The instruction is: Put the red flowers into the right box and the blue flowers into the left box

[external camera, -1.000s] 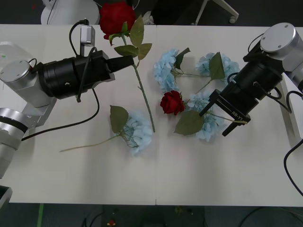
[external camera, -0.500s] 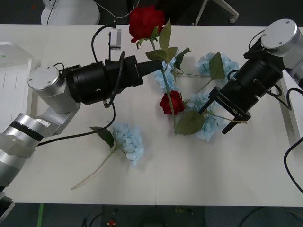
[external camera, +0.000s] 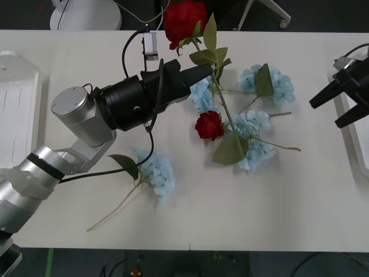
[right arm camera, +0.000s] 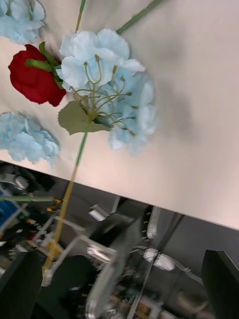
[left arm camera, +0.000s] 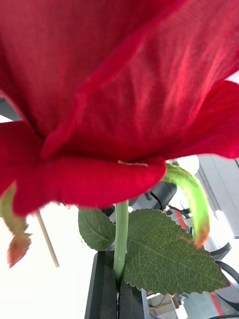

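While your left gripper [external camera: 203, 70] reaches across the middle of the table [external camera: 277, 196], its fingers are clamped on the stem of a red rose [external camera: 184, 16]. That bloom is raised over the table's far edge, and its stem slants down to the right across the blue flowers [external camera: 253, 138]. In the left wrist view the black fingers [left arm camera: 105, 289] pinch the green stem just under the rose [left arm camera: 119, 99]. Your right gripper [external camera: 340, 99] sits at the right edge, jaws spread wide and holding nothing. A second, smaller rose [external camera: 209, 125] lies among the blue clusters at centre. One blue cluster [external camera: 158, 172] lies apart, nearer you. You have the left box [external camera: 17, 115] at the left edge.
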### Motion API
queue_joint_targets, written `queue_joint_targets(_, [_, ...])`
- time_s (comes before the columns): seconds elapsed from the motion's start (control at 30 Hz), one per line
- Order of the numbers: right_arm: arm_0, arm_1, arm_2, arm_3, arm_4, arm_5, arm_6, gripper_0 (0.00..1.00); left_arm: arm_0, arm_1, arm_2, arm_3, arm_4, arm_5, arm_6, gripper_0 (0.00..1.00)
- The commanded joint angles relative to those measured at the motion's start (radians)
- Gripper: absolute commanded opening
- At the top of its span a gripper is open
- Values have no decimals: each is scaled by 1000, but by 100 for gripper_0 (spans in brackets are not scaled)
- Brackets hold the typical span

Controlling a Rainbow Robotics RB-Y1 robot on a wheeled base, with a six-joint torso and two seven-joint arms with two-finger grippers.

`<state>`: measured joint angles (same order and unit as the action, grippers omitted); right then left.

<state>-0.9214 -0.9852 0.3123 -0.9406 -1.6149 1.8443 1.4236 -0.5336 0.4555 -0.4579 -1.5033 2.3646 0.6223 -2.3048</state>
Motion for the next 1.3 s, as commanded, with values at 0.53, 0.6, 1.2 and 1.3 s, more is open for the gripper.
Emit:
queue_joint_targets(0.53, [446, -40, -398, -572, -60, -163, 436, 94, 14, -28, -11, -46, 68, -26, 42, 0])
queue_joint_targets(0.6, [443, -1, -398, -593, -65, -186, 436, 95, 14, -28, -10, -46, 70, -27, 42, 0])
queue_joint_targets(1.2, [438, 273, -298, -751, -40, -335, 399, 94, 14, -26, -2, -46, 93, -42, 42, 0])
queue_joint_targets(1.3, [435, 310, -274, -768, 1, -363, 391, 94, 14, -26, -2, -46, 93, -46, 42, 0])
